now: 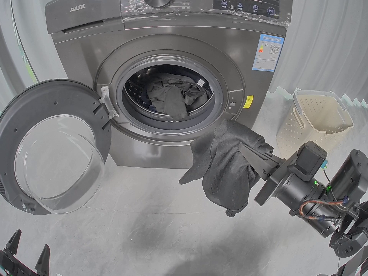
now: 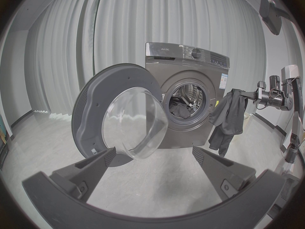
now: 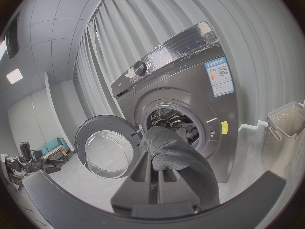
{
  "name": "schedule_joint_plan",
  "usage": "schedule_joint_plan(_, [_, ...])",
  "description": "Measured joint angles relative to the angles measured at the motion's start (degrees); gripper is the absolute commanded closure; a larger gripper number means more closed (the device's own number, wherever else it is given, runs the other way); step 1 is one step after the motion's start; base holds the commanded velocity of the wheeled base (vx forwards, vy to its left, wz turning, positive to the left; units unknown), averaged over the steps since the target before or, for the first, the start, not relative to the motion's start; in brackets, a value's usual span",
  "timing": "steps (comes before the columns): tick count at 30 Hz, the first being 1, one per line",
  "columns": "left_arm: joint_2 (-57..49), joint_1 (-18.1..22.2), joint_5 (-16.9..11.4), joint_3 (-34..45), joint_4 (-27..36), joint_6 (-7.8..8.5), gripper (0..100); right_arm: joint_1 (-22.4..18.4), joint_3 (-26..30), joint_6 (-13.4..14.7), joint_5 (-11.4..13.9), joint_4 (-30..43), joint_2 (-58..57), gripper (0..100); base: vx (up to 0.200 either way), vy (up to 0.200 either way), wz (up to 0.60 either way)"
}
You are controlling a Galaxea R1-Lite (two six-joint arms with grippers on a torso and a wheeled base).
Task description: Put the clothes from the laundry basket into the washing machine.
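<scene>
Light is even and soft, coming from above — a ceiling panel [image 3: 14, 76] glows white in the right wrist view. The pale floor [image 1: 153, 211] and curtain [image 2: 190, 26] are bright, with only faint shadows. In the left wrist view a soft dark patch lies on the floor in front of the washing machine. The drum [image 1: 135, 92] of the washing machine [image 1: 230, 50] is dim inside, its steel wall catching small highlights. The dark garment [image 1: 226, 169] takes the light flatly, its folds barely shaded. Plastic film [image 1: 199, 0] on the control panel glints in streaks, and the door's glass bowl [image 1: 57, 161] carries pale reflections. Both wrist views bulge like a fisheye — curtain folds bend, corners go black.
</scene>
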Motion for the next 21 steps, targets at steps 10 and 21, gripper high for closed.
schedule_joint_plan(10, [0.00,-0.01,0.00,0.00,-0.02,0.02,0,-0.78,0.22,0.02,0.05,0.09,0.09,100,0.000,0.000,0.00])
schedule_joint_plan(21, [0.00,0.00,-0.01,0.00,-0.02,0.02,0,-0.89,0.11,0.02,0.07,-0.13,0.78,100,0.018,0.000,0.00])
